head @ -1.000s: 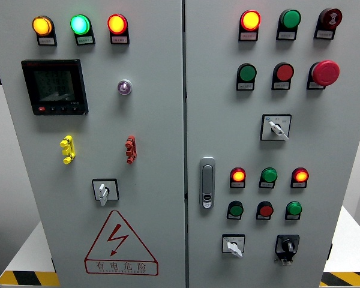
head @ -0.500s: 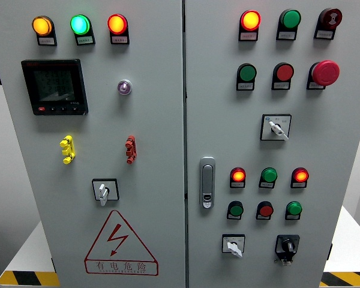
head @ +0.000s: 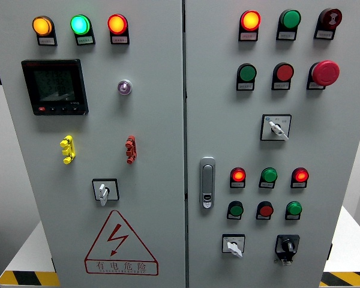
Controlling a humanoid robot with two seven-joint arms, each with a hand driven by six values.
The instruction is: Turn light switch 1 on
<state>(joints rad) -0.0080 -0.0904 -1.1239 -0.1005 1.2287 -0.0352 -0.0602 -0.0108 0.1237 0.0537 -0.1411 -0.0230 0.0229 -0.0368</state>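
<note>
Light switch 1 cannot be identified on the grey cabinet (head: 168,120); neither hand is in view.

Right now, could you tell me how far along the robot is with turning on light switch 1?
Nothing looks done yet. Neither hand is in view, so nothing is in hand. The cabinet shows four rotary switches untouched: one on the left door and three on the right door. Their labels are unreadable, so which is switch 1 is unclear. Reaching and turning remain.
</note>
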